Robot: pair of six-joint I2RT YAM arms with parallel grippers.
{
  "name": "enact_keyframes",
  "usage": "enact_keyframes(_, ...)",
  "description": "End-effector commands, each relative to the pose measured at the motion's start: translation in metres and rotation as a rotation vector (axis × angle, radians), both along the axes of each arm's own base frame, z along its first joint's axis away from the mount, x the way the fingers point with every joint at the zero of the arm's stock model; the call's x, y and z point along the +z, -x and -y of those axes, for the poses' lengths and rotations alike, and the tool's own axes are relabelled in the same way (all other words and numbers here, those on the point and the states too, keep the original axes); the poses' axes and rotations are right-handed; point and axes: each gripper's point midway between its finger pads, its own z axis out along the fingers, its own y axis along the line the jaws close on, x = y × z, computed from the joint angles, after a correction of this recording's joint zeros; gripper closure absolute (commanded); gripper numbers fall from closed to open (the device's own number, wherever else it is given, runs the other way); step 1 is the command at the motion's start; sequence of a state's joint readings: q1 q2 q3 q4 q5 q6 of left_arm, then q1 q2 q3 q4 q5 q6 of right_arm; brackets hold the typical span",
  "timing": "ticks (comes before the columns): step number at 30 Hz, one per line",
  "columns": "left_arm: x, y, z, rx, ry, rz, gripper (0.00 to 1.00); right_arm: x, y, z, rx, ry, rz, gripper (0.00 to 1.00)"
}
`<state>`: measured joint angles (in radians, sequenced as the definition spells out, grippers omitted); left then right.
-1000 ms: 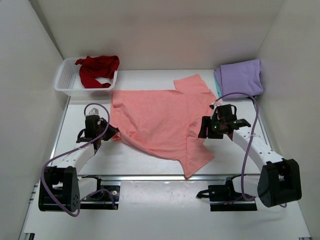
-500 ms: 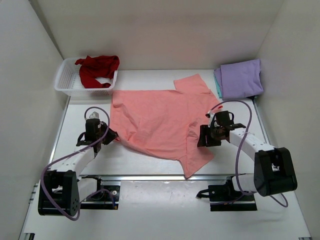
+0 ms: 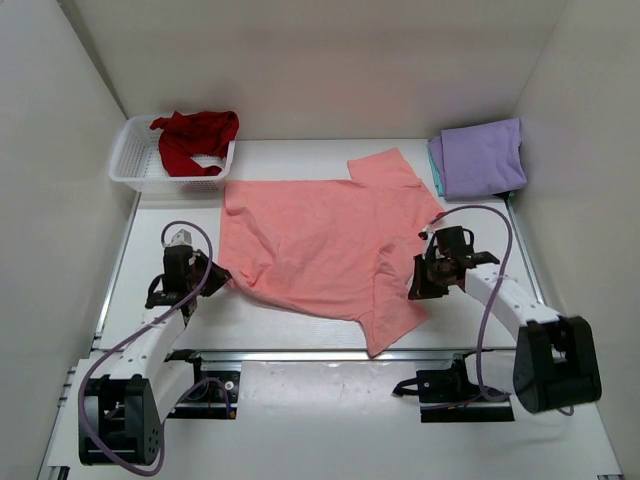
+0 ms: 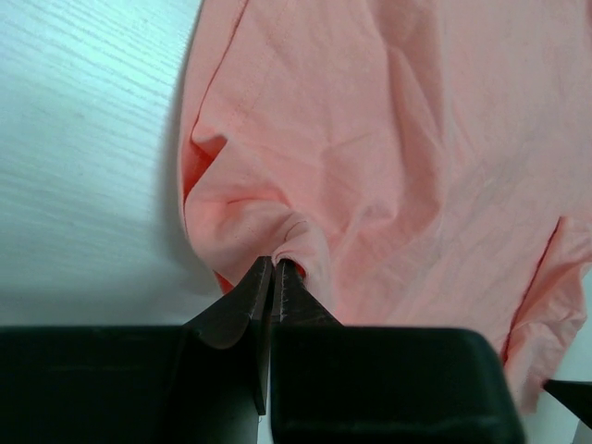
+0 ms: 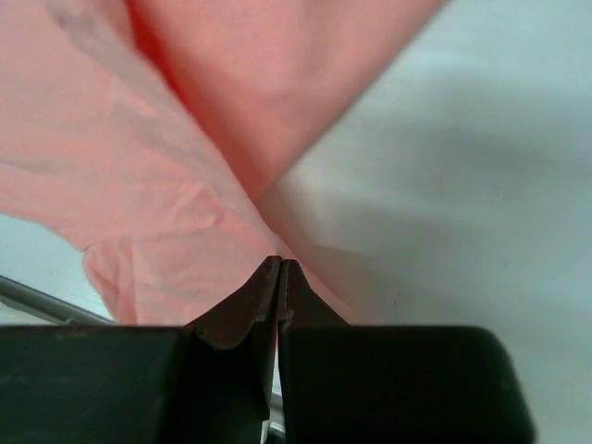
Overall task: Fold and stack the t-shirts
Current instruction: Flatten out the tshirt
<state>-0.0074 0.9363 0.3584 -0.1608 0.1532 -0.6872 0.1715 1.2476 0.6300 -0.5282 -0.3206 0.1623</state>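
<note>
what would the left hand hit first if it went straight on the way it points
The salmon-pink t-shirt: the left hand is shut on a fold at its edge, and more of that shirt seems to lie straight ahead.

Desk [image 3: 290, 165], white, is sitting boxed in by left wall [image 3: 50, 150], back wall [image 3: 320, 60] and right wall [image 3: 590, 120], all plain white. Metal rail [image 3: 300, 354] is running across desk's near side. Diffuse light is casting only soft shadows.

The table [image 3: 280, 322] is viewed from above and behind; the salmon-pink t-shirt [image 3: 320, 235] is shared close-up by both wrist views.
</note>
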Motion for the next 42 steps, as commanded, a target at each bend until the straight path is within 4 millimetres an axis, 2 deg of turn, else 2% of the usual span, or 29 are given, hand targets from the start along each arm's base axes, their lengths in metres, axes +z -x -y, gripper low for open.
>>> enact_keyframes(1,0.0,0.011,-0.004,-0.018,-0.037,-0.037,0.97,0.036,0.007,0.005,-0.083,0.051,0.025,1.0)
enact_keyframes(4,0.001,0.013,-0.003,-0.014,-0.03,-0.027,0.98,0.058,0.019,0.007,-0.14,-0.013,-0.024,1.0)
enact_keyframes(5,0.005,0.01,-0.011,0.019,-0.028,-0.018,0.98,0.059,0.022,0.009,-0.151,-0.005,-0.033,1.0)
enact_keyframes(10,0.013,0.006,-0.008,0.01,-0.014,-0.004,0.97,0.099,0.04,0.024,-0.242,0.032,-0.021,1.0)
enact_keyframes(11,0.012,0.006,-0.009,0.013,-0.019,-0.007,0.98,0.104,0.041,0.027,-0.275,0.038,-0.017,1.0)
enact_keyframes(15,0.012,0.006,-0.008,0.023,0.006,-0.013,0.97,0.114,0.063,0.038,-0.404,0.023,-0.063,1.0)
enact_keyframes(20,0.016,0.001,-0.007,0.011,0.004,-0.004,0.98,0.134,0.088,0.04,-0.466,-0.002,-0.107,1.0)
enact_keyframes(23,0.02,-0.003,-0.007,0.013,0.003,0.005,0.98,0.148,0.091,0.029,-0.454,-0.059,-0.075,1.0)
enact_keyframes(27,0.022,-0.006,-0.006,0.01,0.006,0.004,0.98,0.147,0.094,0.021,-0.428,-0.051,-0.093,1.0)
enact_keyframes(30,0.028,-0.011,-0.009,0.016,-0.013,0.016,0.98,0.15,0.087,0.029,-0.42,0.009,-0.059,1.0)
enact_keyframes(34,0.028,-0.008,-0.018,0.036,-0.038,-0.008,0.98,0.156,0.075,0.047,-0.449,0.054,-0.006,1.0)
enact_keyframes(36,0.033,-0.008,-0.022,0.053,-0.054,-0.001,0.98,0.146,0.071,0.061,-0.52,0.076,-0.043,1.0)
enact_keyframes(38,0.031,-0.006,-0.031,0.097,-0.065,-0.009,0.98,0.128,0.076,0.06,-0.568,0.0,-0.122,1.0)
enact_keyframes(39,0.036,-0.008,-0.036,0.126,-0.066,0.012,0.97,0.124,0.075,0.067,-0.615,-0.02,-0.125,1.0)
enact_keyframes(40,0.04,-0.01,-0.04,0.144,-0.065,0.031,0.97,0.118,0.07,0.062,-0.644,-0.087,-0.141,1.0)
enact_keyframes(42,0.043,-0.016,-0.043,0.159,-0.063,0.045,0.98,0.112,0.054,0.058,-0.624,-0.111,-0.129,1.0)
